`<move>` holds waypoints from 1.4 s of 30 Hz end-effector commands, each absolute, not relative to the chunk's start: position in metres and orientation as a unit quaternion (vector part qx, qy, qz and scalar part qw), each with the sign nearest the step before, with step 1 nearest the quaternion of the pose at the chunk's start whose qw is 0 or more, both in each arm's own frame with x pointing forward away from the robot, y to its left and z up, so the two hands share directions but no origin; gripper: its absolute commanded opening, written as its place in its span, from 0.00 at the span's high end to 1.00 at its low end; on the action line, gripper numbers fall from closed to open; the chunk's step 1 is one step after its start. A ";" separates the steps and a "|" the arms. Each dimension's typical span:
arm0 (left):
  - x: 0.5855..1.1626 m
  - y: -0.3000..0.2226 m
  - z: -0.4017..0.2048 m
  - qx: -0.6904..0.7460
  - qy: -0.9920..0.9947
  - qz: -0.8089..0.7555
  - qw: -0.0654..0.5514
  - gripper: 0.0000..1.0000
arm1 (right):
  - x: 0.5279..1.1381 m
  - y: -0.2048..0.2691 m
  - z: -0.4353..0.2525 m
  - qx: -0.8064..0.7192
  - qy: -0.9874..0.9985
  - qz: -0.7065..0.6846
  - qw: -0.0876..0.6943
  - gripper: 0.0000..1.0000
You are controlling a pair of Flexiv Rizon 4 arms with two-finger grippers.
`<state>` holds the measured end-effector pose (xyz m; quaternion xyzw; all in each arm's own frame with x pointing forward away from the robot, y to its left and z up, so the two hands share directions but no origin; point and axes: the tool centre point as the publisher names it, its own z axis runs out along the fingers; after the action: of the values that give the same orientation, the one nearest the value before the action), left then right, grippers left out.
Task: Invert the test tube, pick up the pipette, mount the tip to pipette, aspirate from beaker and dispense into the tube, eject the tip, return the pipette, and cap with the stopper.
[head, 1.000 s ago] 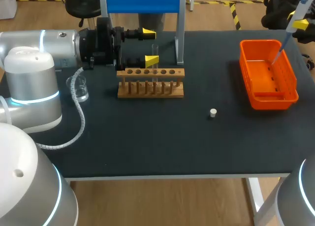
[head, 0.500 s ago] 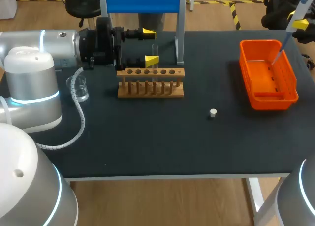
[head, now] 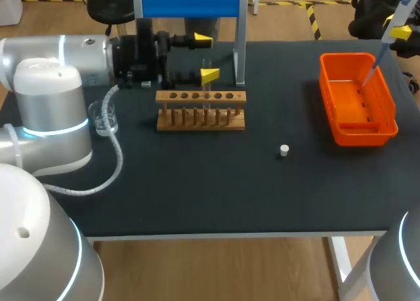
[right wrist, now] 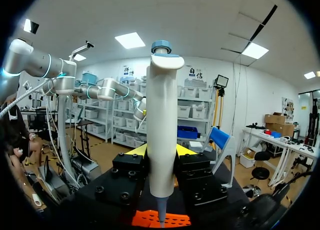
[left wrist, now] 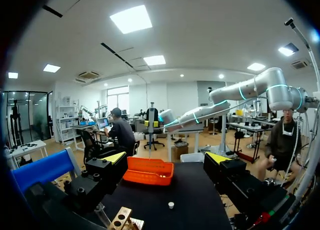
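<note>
1. Head view: the test tube [head: 207, 86] stands upright in a hole of the wooden rack [head: 201, 111], right of the rack's middle. The rack sits left of the middle of the table [head: 197, 196], towards its far edge.
2. The left gripper [head: 205, 56] hangs over the far side of the rack, its arm coming in from the table's left edge. Its fingers are wide apart, one yellow tip out towards the far edge and the other just by the tube's upper end. I cannot tell whether that nearer tip touches the glass.
3. Left wrist view: nothing is clamped between the spread yellow tips. The table stretches out ahead of them, and one end of the rack shows under the gripper.
4. Right wrist view: the pipette [right wrist: 161, 125] stands upright, clamped from two sides between the fingers of the right gripper [right wrist: 161, 150].
5. In the head view the pipette slants down from the table's far right corner. Its narrow lower end is above the orange bin [head: 357, 127], which lies along the right edge.
6. The small white stopper [head: 284, 150] lies alone on the dark top, between rack and bin and nearer the front edge than either.
7. The clear beaker [head: 105, 117] stands near the left edge, just beside the left arm's coiled cable.
8. A stand with a blue bar [head: 190, 2] rises at the far edge behind the rack.
</note>
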<state>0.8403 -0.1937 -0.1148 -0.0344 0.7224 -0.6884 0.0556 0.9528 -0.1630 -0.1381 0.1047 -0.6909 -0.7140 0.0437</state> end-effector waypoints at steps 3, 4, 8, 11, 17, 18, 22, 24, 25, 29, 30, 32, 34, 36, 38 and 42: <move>0.853 -0.254 -0.101 -0.058 0.733 -0.673 0.076 0.00 | 0.957 -0.166 -0.139 0.109 -0.691 -0.713 0.047 1.00; 0.854 -0.261 -0.099 -0.057 0.732 -0.674 0.077 0.00 | 0.957 -0.166 -0.139 0.109 -0.691 -0.713 0.047 1.00; 0.862 -0.288 -0.093 -0.060 0.727 -0.679 0.085 0.00 | 0.957 -0.166 -0.139 0.109 -0.691 -0.713 0.047 1.00; 0.869 -0.310 -0.088 -0.059 0.731 -0.675 0.083 0.00 | 0.957 -0.166 -0.139 0.109 -0.691 -0.713 0.047 1.00; 0.885 -0.349 -0.080 -0.060 0.729 -0.678 0.081 0.00 | 0.957 -0.166 -0.139 0.109 -0.691 -0.713 0.047 1.00; 0.889 -0.356 -0.078 -0.051 0.725 -0.682 0.081 0.00 | 0.957 -0.166 -0.139 0.109 -0.691 -0.713 0.047 1.00; 0.901 -0.384 -0.070 -0.028 0.727 -0.682 0.074 0.00 | 0.957 -0.166 -0.139 0.109 -0.691 -0.713 0.047 1.00; 0.908 -0.397 -0.067 -0.014 0.732 -0.678 0.065 0.00 | 0.957 -0.166 -0.139 0.109 -0.691 -0.713 0.047 1.00; 0.911 -0.404 -0.065 -0.010 0.735 -0.675 0.062 0.00 | 0.957 -0.166 -0.139 0.109 -0.691 -0.713 0.047 1.00; 0.911 -0.404 -0.065 -0.010 0.735 -0.675 0.062 0.00 | 0.957 -0.166 -0.139 0.109 -0.691 -0.713 0.047 1.00; 0.911 -0.404 -0.065 -0.010 0.735 -0.675 0.062 0.00 | 0.957 -0.166 -0.139 0.109 -0.691 -0.713 0.047 1.00; 0.911 -0.404 -0.065 -0.010 0.735 -0.675 0.062 0.00 | 0.957 -0.166 -0.139 0.109 -0.691 -0.713 0.047 1.00; 0.911 -0.404 -0.065 -0.010 0.735 -0.675 0.062 0.00 | 0.957 -0.166 -0.139 0.109 -0.691 -0.713 0.047 1.00; 0.911 -0.404 -0.065 -0.010 0.735 -0.675 0.062 0.00 | 0.957 -0.166 -0.139 0.109 -0.691 -0.713 0.047 1.00; 0.911 -0.404 -0.065 -0.010 0.735 -0.675 0.062 0.00 | 0.957 -0.166 -0.139 0.109 -0.691 -0.713 0.047 1.00; 0.911 -0.404 -0.065 -0.010 0.735 -0.675 0.062 0.00 | 0.956 -0.167 -0.140 0.099 -0.698 -0.708 0.046 1.00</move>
<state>0.9113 -0.4002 -0.0630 -0.0078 0.7376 -0.6726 0.0591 0.9538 -0.1636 -0.1406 0.1013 -0.6941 -0.7112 0.0453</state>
